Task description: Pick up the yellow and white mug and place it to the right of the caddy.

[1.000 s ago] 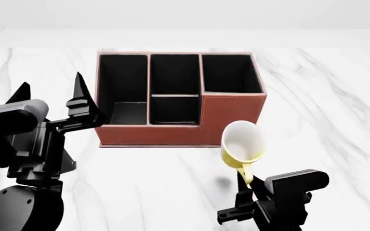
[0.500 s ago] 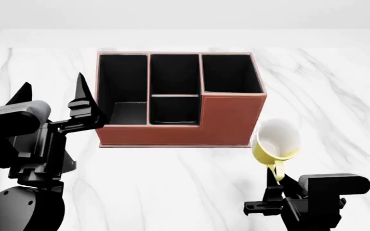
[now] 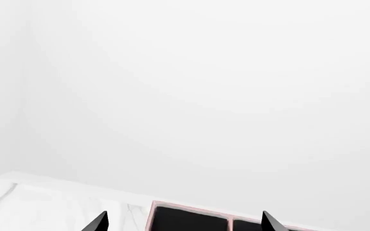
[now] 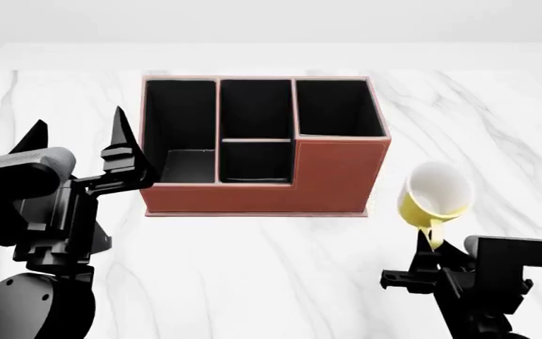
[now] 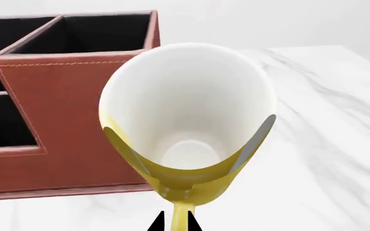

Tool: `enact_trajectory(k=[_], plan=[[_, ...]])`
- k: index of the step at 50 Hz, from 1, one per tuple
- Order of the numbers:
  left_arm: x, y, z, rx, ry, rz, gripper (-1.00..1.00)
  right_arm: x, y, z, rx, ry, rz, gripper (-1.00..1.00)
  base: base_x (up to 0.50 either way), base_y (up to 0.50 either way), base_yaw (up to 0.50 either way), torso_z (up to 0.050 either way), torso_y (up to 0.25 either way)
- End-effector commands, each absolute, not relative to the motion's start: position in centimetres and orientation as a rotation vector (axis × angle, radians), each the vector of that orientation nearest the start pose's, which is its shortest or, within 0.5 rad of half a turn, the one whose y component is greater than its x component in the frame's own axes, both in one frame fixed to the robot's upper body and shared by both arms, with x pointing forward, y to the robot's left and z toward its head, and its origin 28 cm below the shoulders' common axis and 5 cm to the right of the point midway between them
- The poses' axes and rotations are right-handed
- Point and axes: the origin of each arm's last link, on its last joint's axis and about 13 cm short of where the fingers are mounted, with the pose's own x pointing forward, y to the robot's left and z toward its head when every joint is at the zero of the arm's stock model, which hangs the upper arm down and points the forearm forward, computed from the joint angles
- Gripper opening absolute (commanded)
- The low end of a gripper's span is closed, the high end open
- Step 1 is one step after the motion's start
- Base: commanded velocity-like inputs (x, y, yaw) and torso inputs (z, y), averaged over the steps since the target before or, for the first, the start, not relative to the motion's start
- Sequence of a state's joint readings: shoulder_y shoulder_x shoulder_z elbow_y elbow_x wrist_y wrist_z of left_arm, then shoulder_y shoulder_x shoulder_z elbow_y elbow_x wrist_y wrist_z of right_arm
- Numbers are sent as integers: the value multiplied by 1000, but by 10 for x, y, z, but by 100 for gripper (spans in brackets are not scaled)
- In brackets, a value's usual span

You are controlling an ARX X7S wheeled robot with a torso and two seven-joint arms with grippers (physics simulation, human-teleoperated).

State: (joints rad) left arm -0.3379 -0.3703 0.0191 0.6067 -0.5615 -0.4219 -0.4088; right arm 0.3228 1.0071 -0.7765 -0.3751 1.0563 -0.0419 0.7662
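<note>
Yellow and white mug [image 4: 436, 196] has shifted further right vs 0.5 s ago, now past the caddy [image 4: 332, 176] front-right corner, held above the marble surface [image 4: 497, 141]. Bare surface to its right. Right gripper [image 4: 433, 244] pinches mug handle from below. Left gripper [image 4: 73, 141] spread wide, w/ nothing in it, left of caddy.

I am looking down at a white marble tabletop [image 4: 252, 268] with thin grey veins running across it. Its far edge is showing as a pale band against a plain, light grey wall [image 4: 271, 21] behind. In the left wrist view, that blank wall [image 3: 204, 96] is filling nearly everything, with only a strip of the tabletop's marble edge [image 3: 37, 202] and part of the caddy showing.
</note>
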Motion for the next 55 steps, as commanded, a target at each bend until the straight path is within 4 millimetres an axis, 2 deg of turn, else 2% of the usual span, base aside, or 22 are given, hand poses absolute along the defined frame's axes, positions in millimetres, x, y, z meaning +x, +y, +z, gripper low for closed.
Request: enact_trajectory(k=[1,25,42,55], plan=[[235,238,190,-158,-425,63,100,217,-169,116,34,114,-88,-100,0,0,0,0,0],[236,238,188,-158,-421,64,100,264,-179,116,28,137,-133,-100,0,0,0,0,0],[237,237,188,-154,-420,62,100,286,-182,112,54,154,-144,-100,0,0,0,0,1],[239,237,188,-151,-418,62,100,318,-178,109,25,176,-138,-100,0,0,0,0,1]])
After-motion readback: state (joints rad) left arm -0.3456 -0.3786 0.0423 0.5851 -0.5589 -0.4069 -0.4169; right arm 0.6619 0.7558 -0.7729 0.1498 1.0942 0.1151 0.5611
